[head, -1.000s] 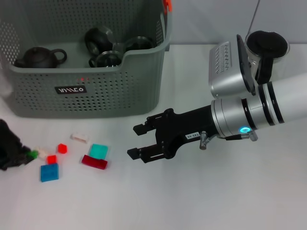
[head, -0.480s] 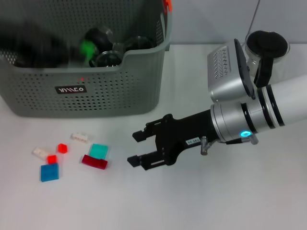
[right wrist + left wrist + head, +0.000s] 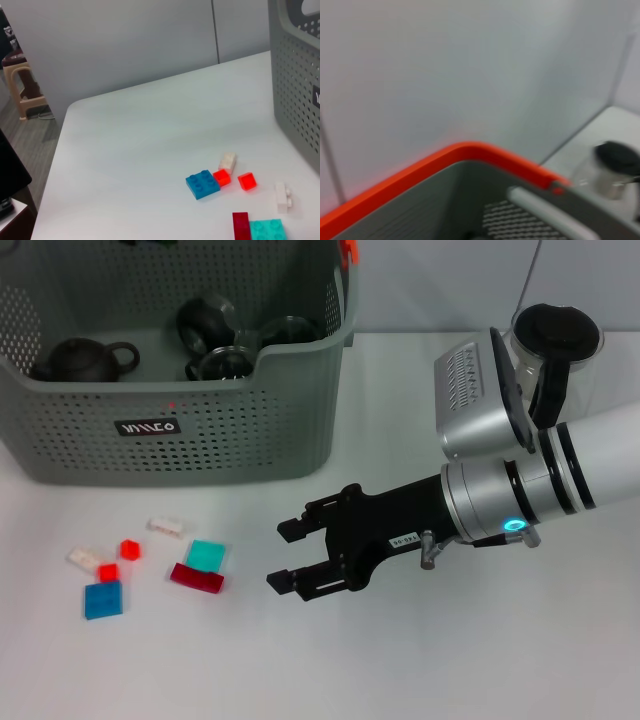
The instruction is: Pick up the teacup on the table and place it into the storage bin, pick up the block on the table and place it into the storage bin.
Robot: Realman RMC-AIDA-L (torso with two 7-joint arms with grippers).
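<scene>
A white table (image 3: pixel 480 660) fills the lower part of the head view, its surface smooth and evenly lit, with soft shadows. Behind it stands a pale grey wall (image 3: pixel 125 40) made of flat panels, with a thin vertical seam (image 3: pixel 215 30) running down between two of them. In the right wrist view the table's far edge curves round at a corner, and beyond it a strip of grey floor (image 3: pixel 30 135) shows. A beige plastic stool (image 3: pixel 27 87) stands on that floor close against the wall. The left wrist view shows the same plain wall panels, blurred, with another vertical seam.
</scene>
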